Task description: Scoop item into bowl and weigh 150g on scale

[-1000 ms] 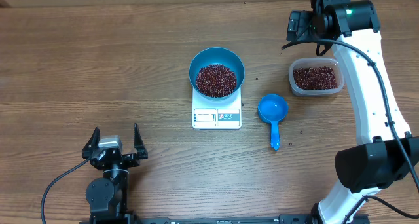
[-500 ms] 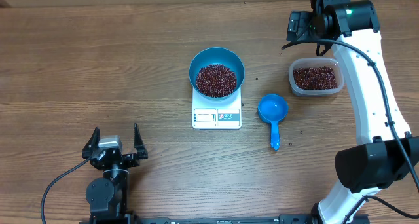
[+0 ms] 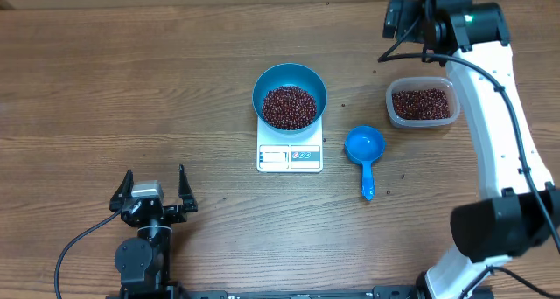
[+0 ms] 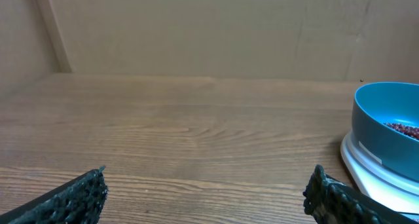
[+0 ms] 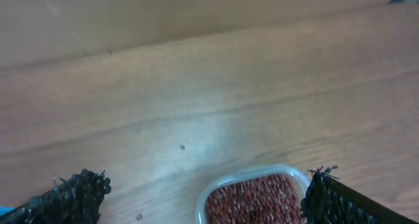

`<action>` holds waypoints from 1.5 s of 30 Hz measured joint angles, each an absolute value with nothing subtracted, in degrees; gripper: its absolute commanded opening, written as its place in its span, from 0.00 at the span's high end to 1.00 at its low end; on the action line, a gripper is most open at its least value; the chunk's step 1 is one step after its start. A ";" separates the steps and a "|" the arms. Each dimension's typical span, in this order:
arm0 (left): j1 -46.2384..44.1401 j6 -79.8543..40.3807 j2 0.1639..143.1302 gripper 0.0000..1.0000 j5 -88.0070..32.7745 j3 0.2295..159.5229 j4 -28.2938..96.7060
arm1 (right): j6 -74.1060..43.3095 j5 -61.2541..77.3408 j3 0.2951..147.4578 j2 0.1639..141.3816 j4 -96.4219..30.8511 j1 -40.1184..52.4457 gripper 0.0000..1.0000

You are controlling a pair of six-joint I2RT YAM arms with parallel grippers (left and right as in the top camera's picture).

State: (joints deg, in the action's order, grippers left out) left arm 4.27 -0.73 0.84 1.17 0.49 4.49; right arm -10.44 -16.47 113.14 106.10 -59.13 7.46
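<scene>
Left tool [image 3: 156, 177]: fingers apart, empty, parked low at the near edge of the counter [image 3: 105, 80], well away from the work.
Right tool [image 5: 203, 181]: fingers apart, empty, hanging above the far side of the clear tub [image 3: 423, 104].

Where things are: the bowl [image 3: 290, 96] sits on the scale [image 3: 290, 156], with a bed of beans [image 3: 290, 107] inside it. The scale display faces the near edge; I cannot read it. More beans fill the tub. The blue scoop [image 3: 365, 150] lies on the counter between scale and tub, cup up and apparently empty, handle pointing toward the near edge.

Handling, my judgement:
- The beans are loose, hard and smooth. They will roll and scatter, so pinching them is no use; they must go by scoop. A few dark specks on the counter look like strays.
- The scoop looks like light, rigid plastic. I should take it by the thin handle, about mid-length, across its narrow width, and keep the cup level when loaded.
- The bowl is light and merely rests on the scale. Any nudge would upset the reading, so I should pour from above without touching the rim.
</scene>
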 measured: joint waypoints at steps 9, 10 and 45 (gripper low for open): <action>4.27 -0.73 0.84 0.01 1.17 0.49 4.54 | -10.46 -11.29 89.80 89.23 -34.61 2.09 0.00; 4.27 -0.73 0.86 0.01 1.17 0.49 4.51 | -10.48 -10.79 85.73 86.91 -29.65 1.85 0.00; 4.27 -0.73 0.86 0.01 1.17 0.49 4.51 | -9.21 1.37 6.92 14.63 3.55 -5.48 0.00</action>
